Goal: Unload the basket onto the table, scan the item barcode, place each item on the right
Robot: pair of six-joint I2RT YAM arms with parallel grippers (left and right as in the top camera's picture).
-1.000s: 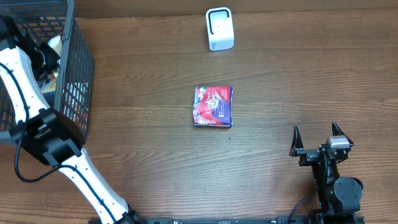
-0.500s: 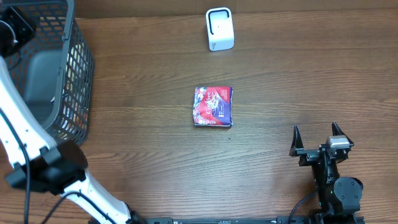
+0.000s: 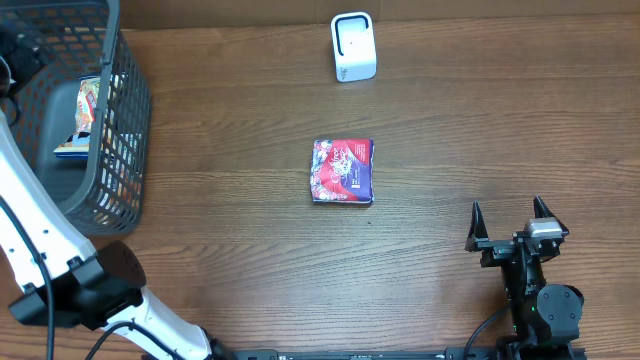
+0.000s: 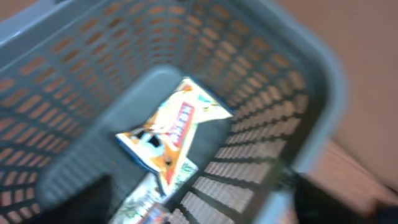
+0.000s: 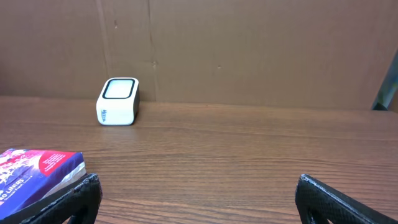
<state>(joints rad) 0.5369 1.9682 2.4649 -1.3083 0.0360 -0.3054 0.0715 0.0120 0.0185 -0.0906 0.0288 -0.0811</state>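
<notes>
The box (image 3: 343, 171) lies flat mid-tabletop, nearly square, its slightly longer side running from near edge to far edge. It sits up and to the left of the right gripper (image 3: 506, 208), which waits by the near right corner with fingers spread wide and empty. That arm looks the nearer one, since the left gripper (image 3: 14, 52) hangs over the basket (image 3: 135, 110) at the far left corner, fingers too blurred to judge. The scanner (image 3: 353, 46) stands at the far edge beyond the box.

Wooden worktop (image 3: 220, 250): a red packet (image 3: 343, 171) in the middle, a white scanner (image 3: 353, 46) beyond it, a grey basket (image 3: 125, 130) far left.
</notes>
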